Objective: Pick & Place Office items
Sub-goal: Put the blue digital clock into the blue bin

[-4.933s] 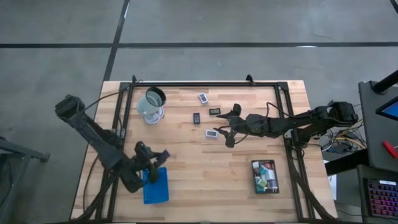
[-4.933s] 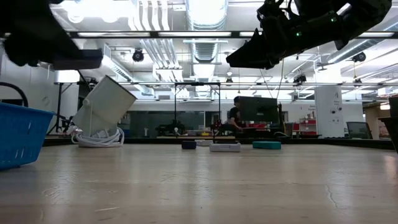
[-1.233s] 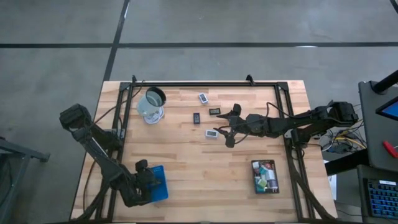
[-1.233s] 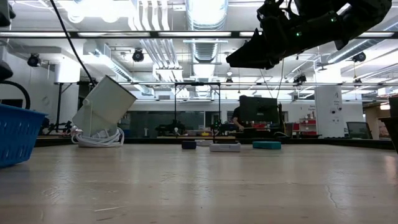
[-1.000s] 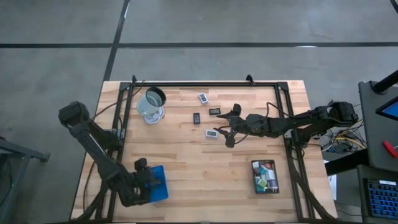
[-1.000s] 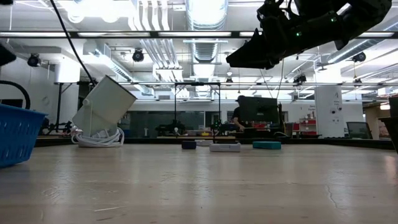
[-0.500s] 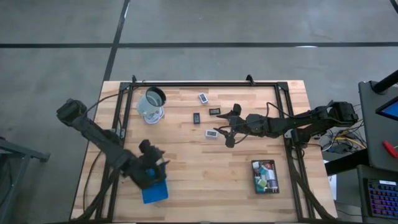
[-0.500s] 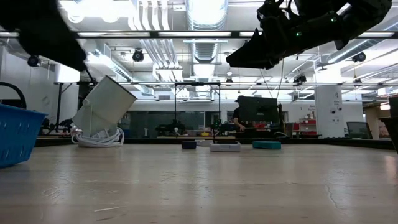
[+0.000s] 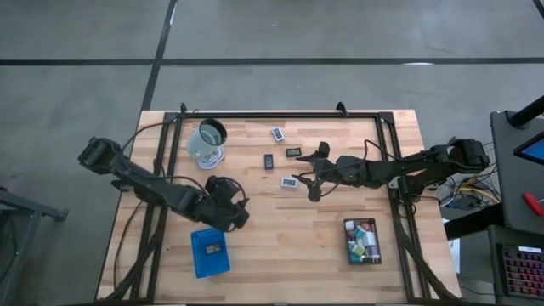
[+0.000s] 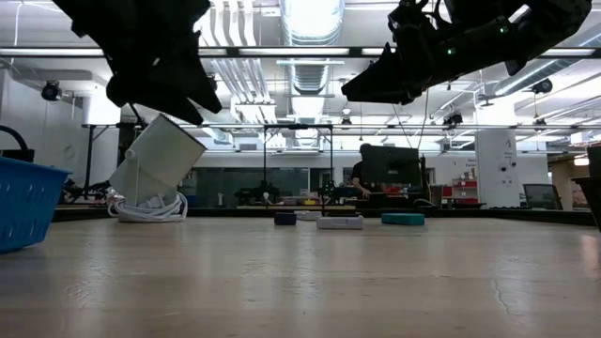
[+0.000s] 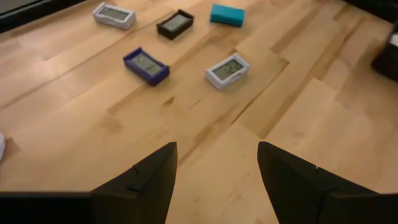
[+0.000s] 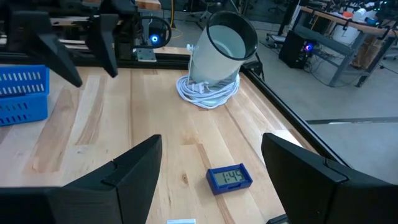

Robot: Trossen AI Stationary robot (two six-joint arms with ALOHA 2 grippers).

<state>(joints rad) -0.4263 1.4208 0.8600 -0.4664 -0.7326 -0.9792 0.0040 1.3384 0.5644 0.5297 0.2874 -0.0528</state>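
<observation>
left tool point(image 9: 240, 206) above table point(image 9: 280, 229), blue tray point(image 9: 210, 252) nearby

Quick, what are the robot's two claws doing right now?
Left gripper: open, holding nothing, above the table.
Right gripper: open, holding nothing.

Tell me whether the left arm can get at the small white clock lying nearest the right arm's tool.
Probably yes. The left tool hangs open above bare table, and nothing lies between it and the white clock. The right tool hovers just beside that clock, so the arms could crowd.

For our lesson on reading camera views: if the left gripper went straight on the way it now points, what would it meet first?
Probably the white-cased clock, nearest ahead of the open left gripper; bare table lies before it. The blue clock sits slightly aside. Depth is uncertain.
</observation>
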